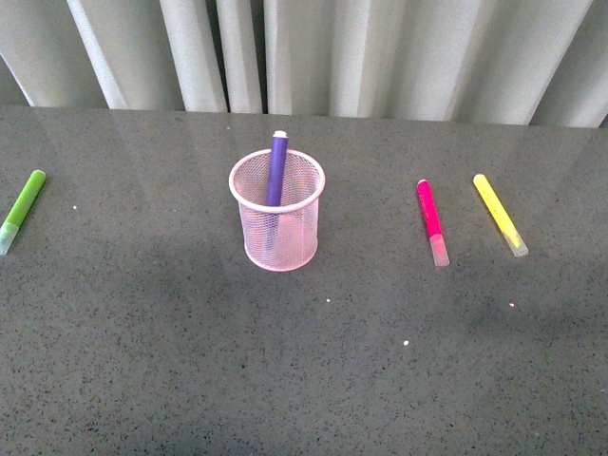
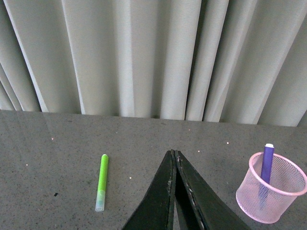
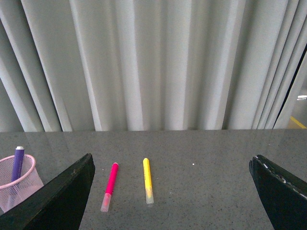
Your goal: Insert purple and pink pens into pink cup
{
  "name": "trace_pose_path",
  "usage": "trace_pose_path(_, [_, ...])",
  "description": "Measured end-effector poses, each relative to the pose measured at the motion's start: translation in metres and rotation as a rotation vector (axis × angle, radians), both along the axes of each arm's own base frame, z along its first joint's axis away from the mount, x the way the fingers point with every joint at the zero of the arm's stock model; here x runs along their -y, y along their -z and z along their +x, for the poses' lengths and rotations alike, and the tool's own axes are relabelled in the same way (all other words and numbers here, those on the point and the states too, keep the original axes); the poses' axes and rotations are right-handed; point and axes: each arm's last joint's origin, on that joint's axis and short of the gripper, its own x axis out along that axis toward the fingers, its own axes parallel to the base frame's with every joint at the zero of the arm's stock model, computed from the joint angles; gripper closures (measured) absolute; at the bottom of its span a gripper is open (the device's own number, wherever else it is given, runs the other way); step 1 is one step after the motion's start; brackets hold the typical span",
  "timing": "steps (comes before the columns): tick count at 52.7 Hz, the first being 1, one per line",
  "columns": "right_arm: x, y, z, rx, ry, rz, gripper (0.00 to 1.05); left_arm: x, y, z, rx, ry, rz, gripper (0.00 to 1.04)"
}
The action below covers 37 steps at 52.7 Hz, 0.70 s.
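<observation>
Closest to the eye are the black jaws seen from each wrist. The left gripper (image 2: 173, 153) has its two jaws pressed flat together with nothing between them, while the right gripper (image 3: 172, 158) stands spread wide, one jaw at each side of its view, holding nothing.

On the dark grey speckled tabletop (image 1: 304, 380) sits the light pink wire-mesh cylindrical cup (image 1: 285, 242), upright, roughly in the middle and a little to the robot's left. It holds one thing: the dark purple marker pen (image 1: 276, 171), standing inside and leaning against the far side of the rim, its upper end with a small white tip poking out above the cup (through the mesh you can follow its barrel downward).

The magenta pink marker pen (image 1: 431, 220) is outside the cup. It lies flat on the table well to the cup's right, its translucent whitish cap pointing toward the robot. Near it, further right and angled slightly outward, lies a yellow marker (image 1: 500, 215), the two apart and not touching. Far off to the left, near the table's edge in the front view, rests a lime-green marker (image 1: 23, 209), also flat, pale cap toward the robot.

Behind it all hangs a pleated grey-white curtain (image 1: 380, 47).
</observation>
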Motion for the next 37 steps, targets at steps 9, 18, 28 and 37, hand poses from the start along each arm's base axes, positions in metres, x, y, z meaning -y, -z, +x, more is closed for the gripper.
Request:
trace_pose_path(9, [0.000, 0.000, 0.000, 0.000, 0.000, 0.000, 0.07, 0.000, -0.001, -0.009, 0.004, 0.001, 0.000, 1.01])
trace_pose_path(18, [0.000, 0.000, 0.000, 0.000, 0.000, 0.000, 0.07, 0.000, -0.004, -0.015, 0.013, 0.001, 0.000, 1.01])
trace_pose_path(28, [0.000, 0.000, 0.000, 0.000, 0.000, 0.000, 0.07, 0.000, -0.006, -0.023, 0.021, 0.001, 0.000, 1.01])
trace_pose_path(37, [0.000, 0.000, 0.000, 0.000, 0.000, 0.000, 0.07, 0.000, -0.007, -0.028, 0.024, 0.001, 0.000, 1.01])
